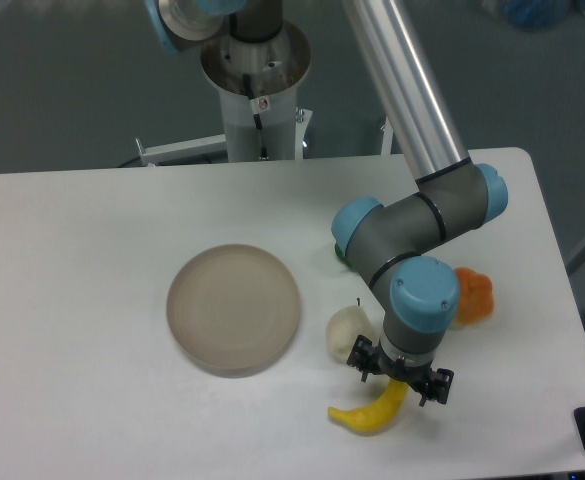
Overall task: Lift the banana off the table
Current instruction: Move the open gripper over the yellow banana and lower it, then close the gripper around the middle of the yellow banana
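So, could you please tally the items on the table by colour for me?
Yellow: 1, the banana
Cream: 1, the pear
Orange: 1, the lumpy fruit
Green: 1, mostly hidden behind the arm
Beige-grey: 1, the plate
Total: 5
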